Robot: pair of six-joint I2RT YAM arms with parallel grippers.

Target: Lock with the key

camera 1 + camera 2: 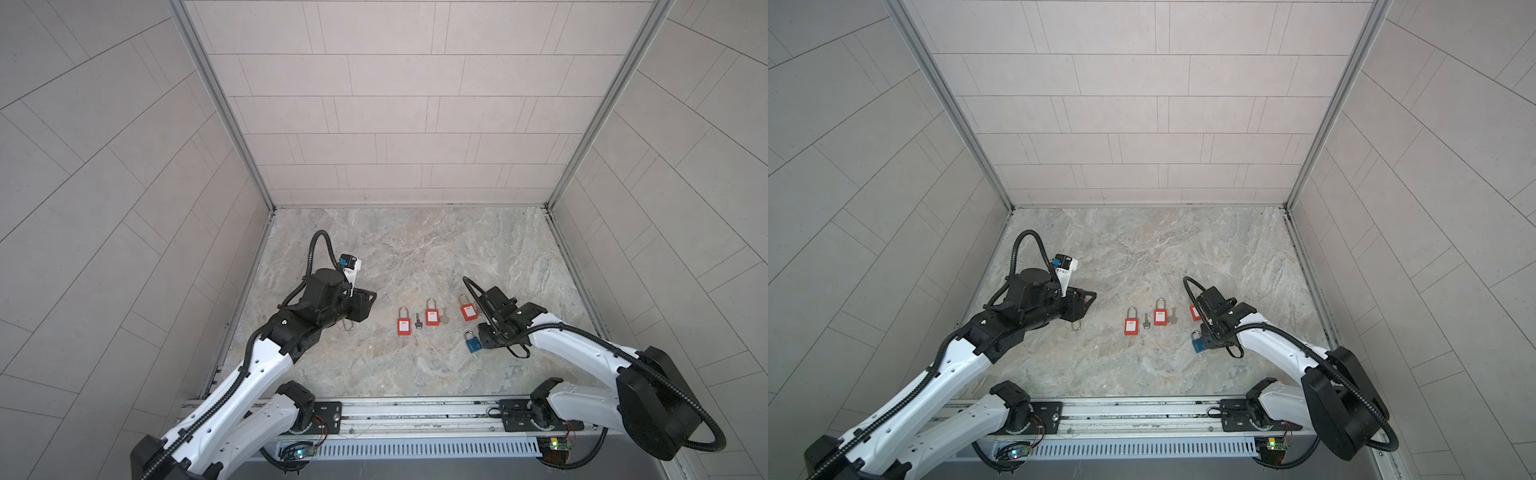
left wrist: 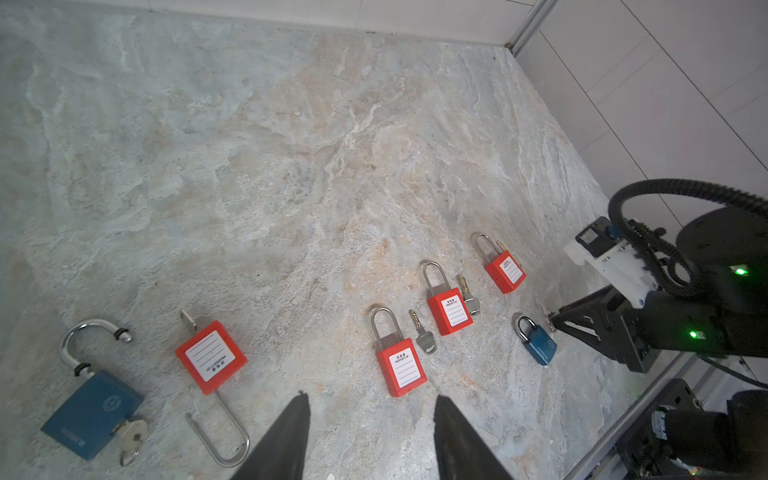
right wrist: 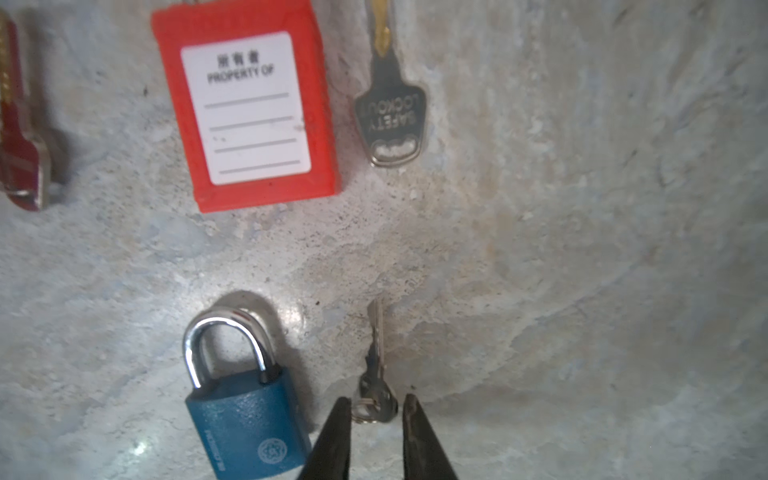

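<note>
A small blue padlock lies flat on the marble table with its shackle down in the body. Right beside it lies a small silver key on a ring. My right gripper is open, its fingertips either side of the key's head with a little gap showing. My left gripper hovers open and holds nothing, a short way from the nearest red padlock.
Three red padlocks lie in a row, with loose keys between them. Under the left arm lie a large blue padlock with its shackle open and a key in it, and a long-shackled red padlock.
</note>
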